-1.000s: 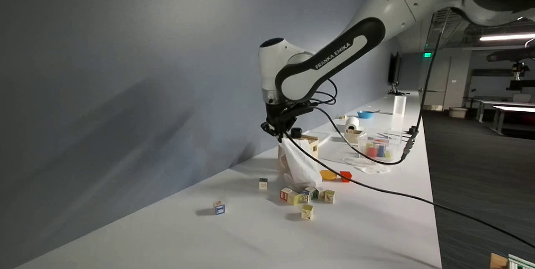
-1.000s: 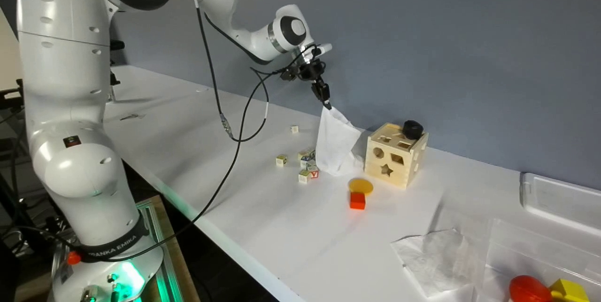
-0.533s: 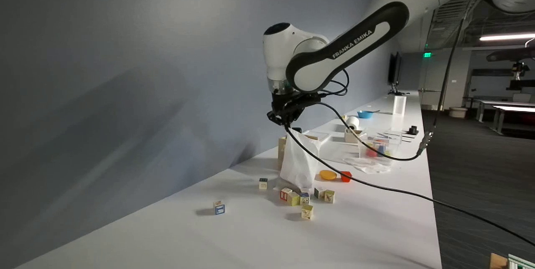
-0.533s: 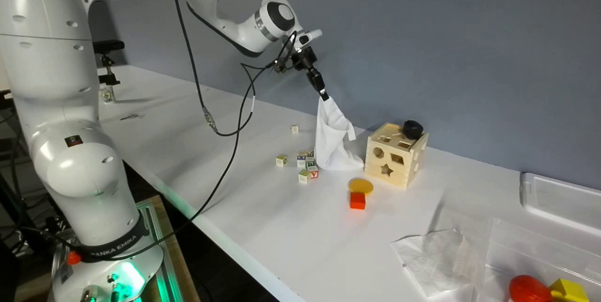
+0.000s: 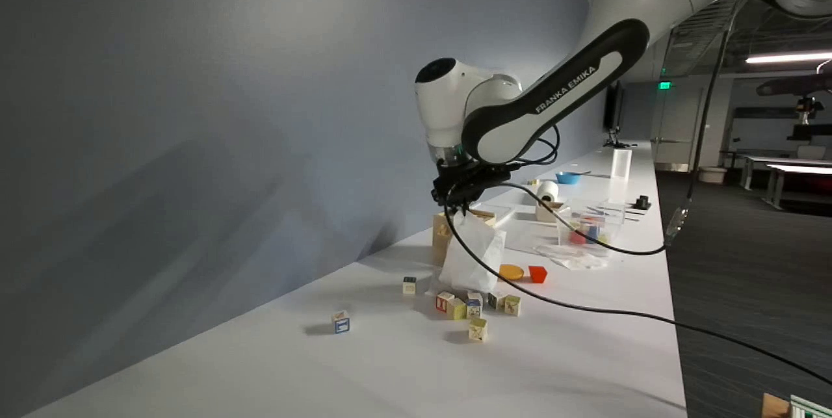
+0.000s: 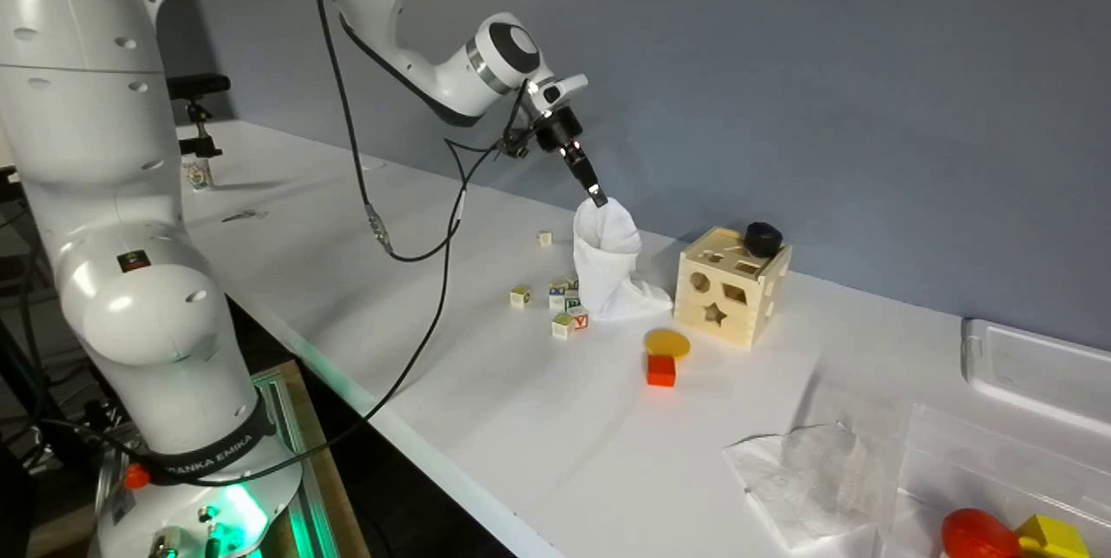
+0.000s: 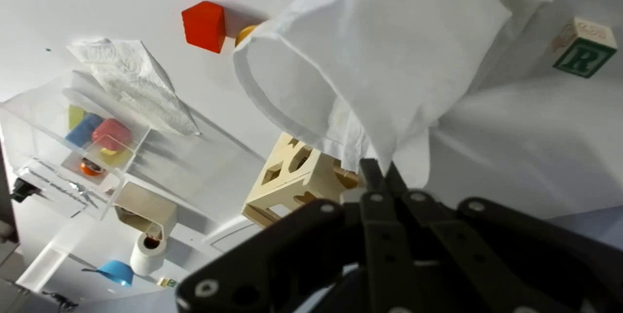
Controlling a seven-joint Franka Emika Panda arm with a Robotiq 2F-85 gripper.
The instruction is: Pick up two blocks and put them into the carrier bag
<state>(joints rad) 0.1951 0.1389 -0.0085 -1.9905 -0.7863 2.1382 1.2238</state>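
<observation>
Lower than half a second ago, the black two-fingered tool (image 7: 383,171) is clamped on the rim of the soft white carrier bag (image 6: 608,276), a fold pinched between its tips. Where the bag then stood drawn up tall and narrow, it now sags, and its mouth gapes in an exterior view; what lies inside I cannot make out. That looks like readying the bag, with the picking still to come. Small pale wooden letter blocks (image 6: 570,300), likely the ones wanted, huddle beside its foot on the white desk (image 6: 486,419), and a lone yellowish block (image 6: 520,296) stands apart, probably easier to grip. Just beside the bag's trailing hem, the pale wooden shape-sorting box (image 6: 739,318) with a black round piece (image 6: 763,239) on top may hamper movement; a flat orange-yellow disc (image 6: 667,343) and a red block (image 6: 660,371) lie near. Once released, the limp rim could slump closed.
</observation>
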